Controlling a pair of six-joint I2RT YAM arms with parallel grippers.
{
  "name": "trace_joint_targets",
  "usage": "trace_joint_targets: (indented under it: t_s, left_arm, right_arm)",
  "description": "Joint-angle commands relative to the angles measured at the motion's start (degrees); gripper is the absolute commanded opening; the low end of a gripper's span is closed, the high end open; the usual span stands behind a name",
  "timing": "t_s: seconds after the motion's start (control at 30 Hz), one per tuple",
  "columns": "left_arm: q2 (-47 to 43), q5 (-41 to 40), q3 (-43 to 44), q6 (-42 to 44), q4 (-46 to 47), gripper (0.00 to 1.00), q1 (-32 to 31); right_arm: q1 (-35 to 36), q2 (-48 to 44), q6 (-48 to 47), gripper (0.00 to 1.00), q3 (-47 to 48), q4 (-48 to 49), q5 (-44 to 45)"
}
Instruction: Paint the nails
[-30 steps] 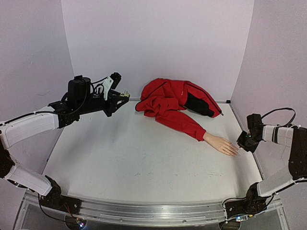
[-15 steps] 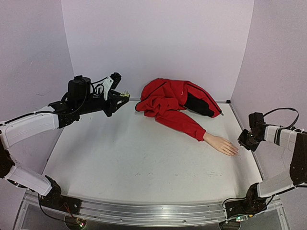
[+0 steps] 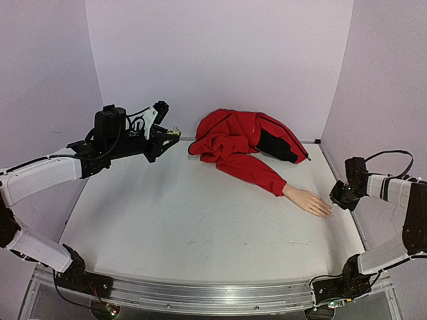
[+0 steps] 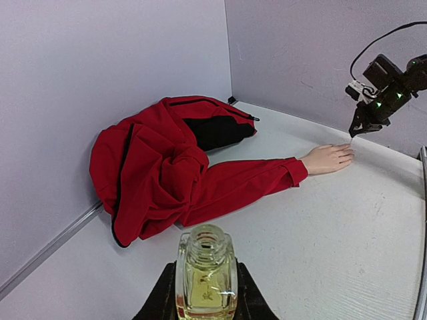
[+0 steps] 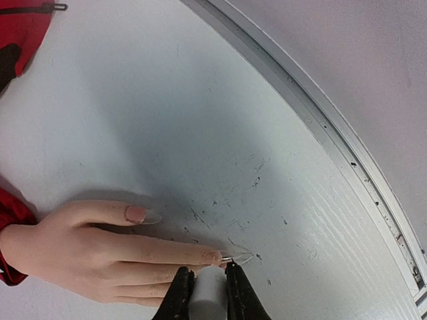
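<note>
At the right edge of the top view, our right fingers (image 3: 341,196), clamped on the brush (image 5: 209,290), barely shift beside the nails (image 5: 212,256) of the mannequin hand (image 3: 308,201), and our left fingers (image 3: 165,138) stay closed on the bottle (image 4: 205,277), so we judge painting under way.

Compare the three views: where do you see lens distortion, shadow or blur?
Top view: the front rail bows, which is lens distortion. Right wrist view: soft shadow beyond the hand; the white piece at the bottom edge is blurred. Left wrist view: even light, bottle sharp.
</note>
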Motion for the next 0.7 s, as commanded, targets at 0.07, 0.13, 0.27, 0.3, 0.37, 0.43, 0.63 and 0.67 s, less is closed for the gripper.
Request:
trace_joint_targets:
  t_s: [0.07,0.13,0.27,0.3,0.37,0.43,0.63,0.67]
  left_arm:
    - [-1.11,0.76,1.86,0.03,2.87,0.00,0.30]
    - [-0.92,0.82,2.01,0.08,2.94,0.00,0.31]
    - [-0.74,0.74,1.97,0.15,2.90,0.00,0.31]
    - [-0.70,0.79,2.07,0.11,2.87,0.00,0.31]
    - [-0.67,0.74,2.10,0.10,2.86,0.00,0.26]
    - [-0.64,0.77,2.06,0.13,2.86,0.00,0.26]
    - [-0.70,0.70,1.94,0.23,2.91,0.00,0.28]
    - [-0.67,0.67,1.96,0.21,2.91,0.00,0.26]
  right_arm:
    - [-0.24,1.08,-1.01,0.00,0.07,-0.09,-0.55]
    - [-0.24,1.16,-1.14,0.00,0.06,-0.10,-0.76]
    - [-0.23,1.42,-1.24,0.00,0.05,-0.06,-1.03]
    - [-0.24,1.18,-1.36,0.00,0.03,-0.06,-1.01]
    - [-0.24,0.94,-1.35,0.00,-0.03,-0.08,-0.80]
    - [-0.24,0.96,-1.33,0.00,-0.03,-0.06,-0.79]
    - [-0.22,0.58,-1.30,0.00,-0.10,-0.06,-0.83]
    - [-0.21,0.49,-1.27,0.00,-0.12,-0.09,-0.81]
